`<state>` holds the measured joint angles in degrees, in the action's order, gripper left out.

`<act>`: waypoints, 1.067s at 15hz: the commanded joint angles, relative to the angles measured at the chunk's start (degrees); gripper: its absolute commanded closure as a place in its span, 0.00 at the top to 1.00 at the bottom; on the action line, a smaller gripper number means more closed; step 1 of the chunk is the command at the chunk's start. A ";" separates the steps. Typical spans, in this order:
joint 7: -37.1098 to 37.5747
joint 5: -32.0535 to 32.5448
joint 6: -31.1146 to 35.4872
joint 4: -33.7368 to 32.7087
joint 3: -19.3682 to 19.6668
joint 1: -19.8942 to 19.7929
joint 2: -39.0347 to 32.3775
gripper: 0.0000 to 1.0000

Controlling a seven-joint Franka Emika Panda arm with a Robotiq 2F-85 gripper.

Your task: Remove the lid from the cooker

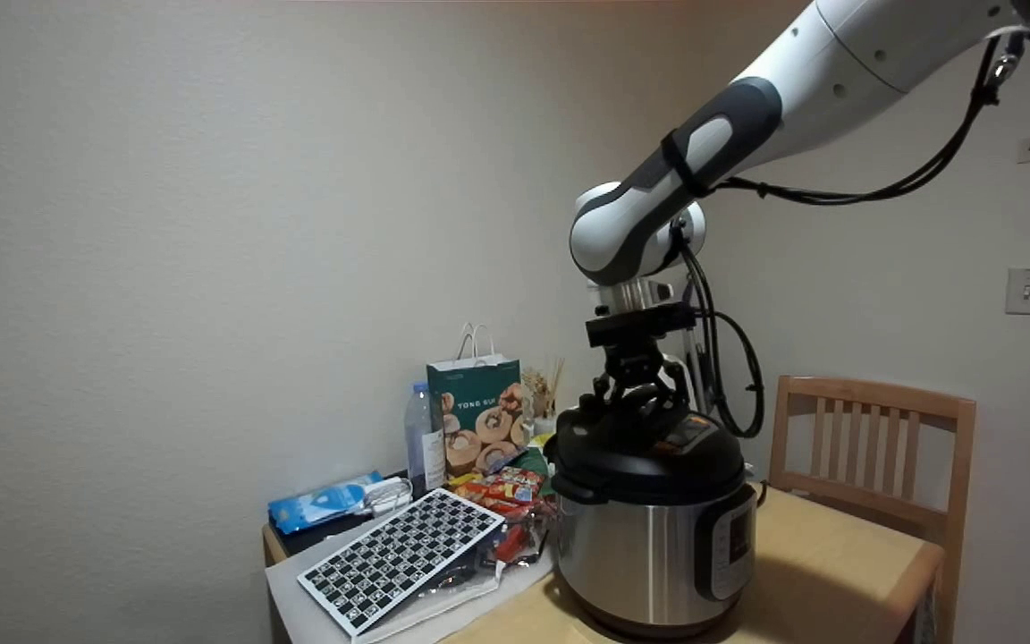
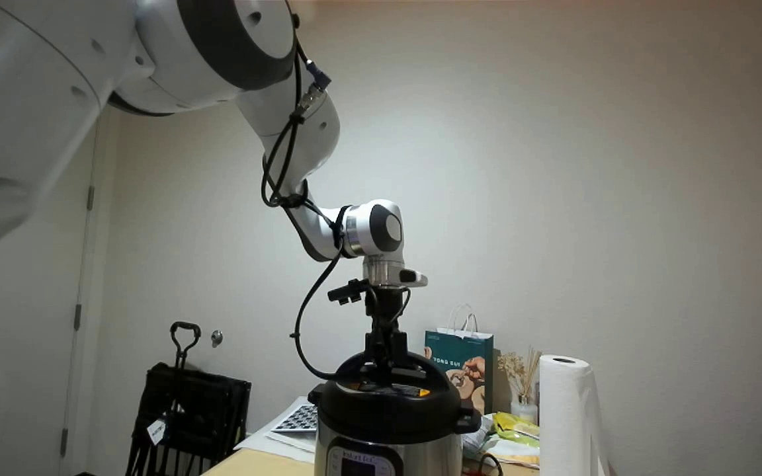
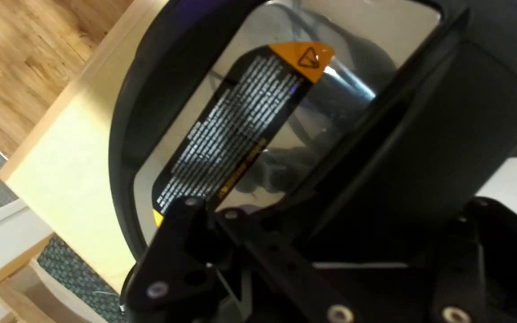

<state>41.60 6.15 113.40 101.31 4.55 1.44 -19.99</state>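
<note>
Lid [image 1: 649, 474] of black plastic, round and domed, is pictured seated on a squat, cylindrical brushed-steel cooker [image 1: 627, 563], its raised black handle [image 3: 438, 139] straddled by the black two-fingered gripper [image 2: 386, 371]. The fingers [image 3: 175, 255] are seen nearly closed about it; whether the handle is squeezed cannot be told. The reach is judged done, with the lift and the setting-aside remaining. In an exterior view, room at left is narrowed by a black-and-white patterned board [image 1: 406, 559] and shiny red snack packets [image 1: 513, 485]; at right, the pale wooden table [image 1: 837, 556] is ended by its edge, a slatted wooden chair [image 1: 882, 447] placed at far right. Upward travel is judged the least hindered
</note>
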 commanded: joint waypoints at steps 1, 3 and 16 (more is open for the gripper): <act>-10.87 1.96 1.39 0.02 0.35 -1.10 -1.09 0.01; -14.63 1.99 1.18 -0.47 0.36 -1.13 -1.39 0.06; -25.61 4.19 3.62 0.96 0.33 -1.20 -1.02 0.00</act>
<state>24.18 7.82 113.93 101.83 4.71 1.48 -19.96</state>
